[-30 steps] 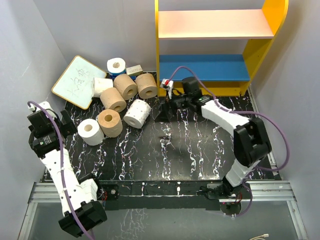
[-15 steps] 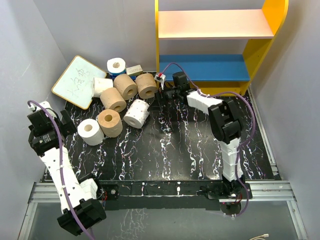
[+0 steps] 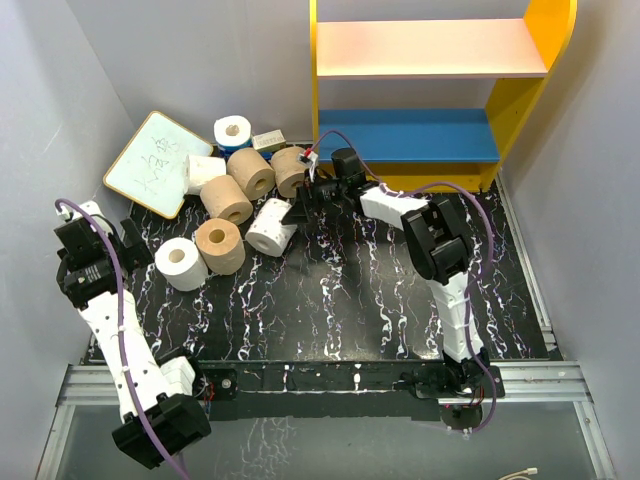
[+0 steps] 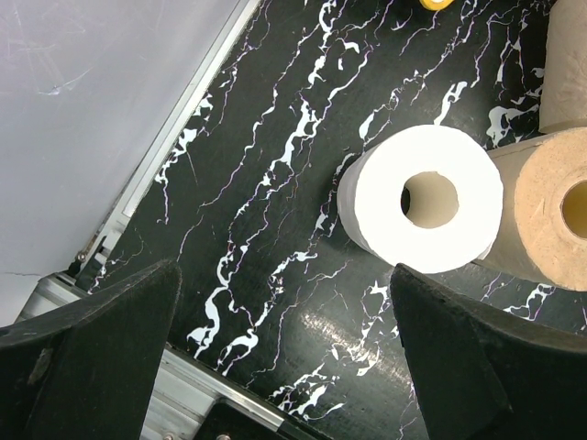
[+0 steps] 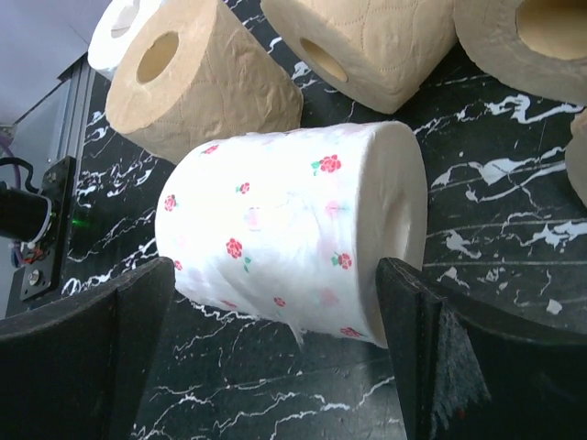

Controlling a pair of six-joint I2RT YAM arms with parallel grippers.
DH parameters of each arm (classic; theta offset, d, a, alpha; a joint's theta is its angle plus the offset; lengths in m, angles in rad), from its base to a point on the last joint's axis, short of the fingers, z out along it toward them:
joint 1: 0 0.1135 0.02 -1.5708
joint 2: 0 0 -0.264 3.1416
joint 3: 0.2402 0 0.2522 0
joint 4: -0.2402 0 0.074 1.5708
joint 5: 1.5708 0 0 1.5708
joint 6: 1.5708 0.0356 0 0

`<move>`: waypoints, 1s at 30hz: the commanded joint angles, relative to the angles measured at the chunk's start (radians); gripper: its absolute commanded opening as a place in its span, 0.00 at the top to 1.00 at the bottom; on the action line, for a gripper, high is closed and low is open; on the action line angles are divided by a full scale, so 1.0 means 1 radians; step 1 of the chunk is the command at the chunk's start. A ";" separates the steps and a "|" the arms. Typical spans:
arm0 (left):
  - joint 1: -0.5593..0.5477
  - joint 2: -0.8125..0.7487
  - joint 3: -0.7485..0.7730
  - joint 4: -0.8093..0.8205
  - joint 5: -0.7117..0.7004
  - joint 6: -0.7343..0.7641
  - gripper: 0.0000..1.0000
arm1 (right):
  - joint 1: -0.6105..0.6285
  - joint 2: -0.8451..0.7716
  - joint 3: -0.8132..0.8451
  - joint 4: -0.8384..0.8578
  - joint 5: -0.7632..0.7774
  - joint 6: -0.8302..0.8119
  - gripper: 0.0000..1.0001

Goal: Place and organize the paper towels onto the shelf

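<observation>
- Right claw (image 5: 275, 270): jaws spread wide, one either side of flowered roll (image 5: 293, 229) lying on its side; not clamped; contact cannot be told.
- Red flower print on that roll seen from right wrist only; from above, white with small dark specks, just left of right claw (image 3: 300, 207).
- Left claw (image 4: 284, 367): jaws wide apart, nothing between them; white roll (image 4: 426, 197) ahead, core facing the camera, touching tan roll (image 4: 550, 211).
- From above only: shelf (image 3: 430, 48) at far right, yellow frame, peach upper board, blue lower board; all rolls clustered on the tabletop to its left, blue-wrapped roll (image 3: 232, 132) farthest back.
- Left claw (image 3: 132, 250) well apart from the shelf, near left wall.
- Tabletop (image 3: 350, 300): black, white marble veining; metal rail (image 4: 133, 197) along its edge.
- Walls (image 3: 200, 50): plain grey on three sides.
- Writing board (image 3: 155, 163): tilted against the back corner; dark scribble, unreadable.
</observation>
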 commanded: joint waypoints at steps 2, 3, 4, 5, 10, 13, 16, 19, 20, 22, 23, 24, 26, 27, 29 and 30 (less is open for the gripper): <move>0.009 -0.001 -0.007 -0.004 0.014 0.005 0.02 | 0.007 0.043 0.085 0.077 0.018 0.014 0.15; 0.009 0.000 -0.007 -0.004 0.014 0.006 0.02 | 0.008 0.052 0.090 0.077 0.018 0.015 0.18; 0.008 0.002 -0.007 -0.004 0.015 0.006 0.02 | 0.012 0.059 0.097 0.077 0.014 0.018 0.22; 0.009 0.002 -0.007 -0.004 0.017 0.005 0.02 | 0.014 0.066 0.101 0.077 0.012 0.022 0.25; 0.009 0.015 -0.007 -0.004 0.017 0.008 0.02 | 0.034 0.075 0.085 0.068 0.006 0.004 0.46; 0.009 0.019 -0.007 -0.004 0.020 0.008 0.02 | 0.041 0.071 0.061 0.055 0.006 -0.018 0.55; 0.009 0.019 -0.007 -0.004 0.021 0.008 0.02 | 0.045 0.064 0.036 0.051 0.002 -0.035 0.65; 0.009 0.019 -0.006 -0.004 0.021 0.008 0.02 | 0.045 0.049 0.028 0.035 0.012 -0.041 1.00; 0.009 0.018 -0.007 -0.004 0.020 0.007 0.02 | 0.045 0.035 0.025 0.017 0.028 -0.052 1.00; 0.008 0.015 -0.007 -0.004 0.021 0.007 0.02 | 0.045 -0.022 0.008 -0.047 0.081 -0.129 1.00; 0.009 0.014 -0.007 -0.004 0.019 0.006 0.02 | 0.046 -0.066 -0.003 -0.083 0.107 -0.174 1.00; 0.009 0.013 -0.007 -0.004 0.019 0.007 0.02 | 0.047 -0.113 -0.006 -0.136 0.147 -0.225 1.00; 0.009 0.009 -0.007 -0.004 0.019 0.008 0.02 | 0.051 -0.213 -0.006 -0.246 0.240 -0.340 1.00; 0.008 0.006 -0.007 -0.004 0.019 0.008 0.02 | 0.053 -0.266 -0.017 -0.286 0.283 -0.401 1.00; 0.009 0.003 -0.007 -0.003 0.020 0.007 0.02 | 0.059 -0.390 -0.058 -0.341 0.356 -0.513 1.00; 0.009 0.003 -0.007 -0.004 0.021 0.007 0.02 | 0.061 -0.443 -0.084 -0.360 0.395 -0.566 1.00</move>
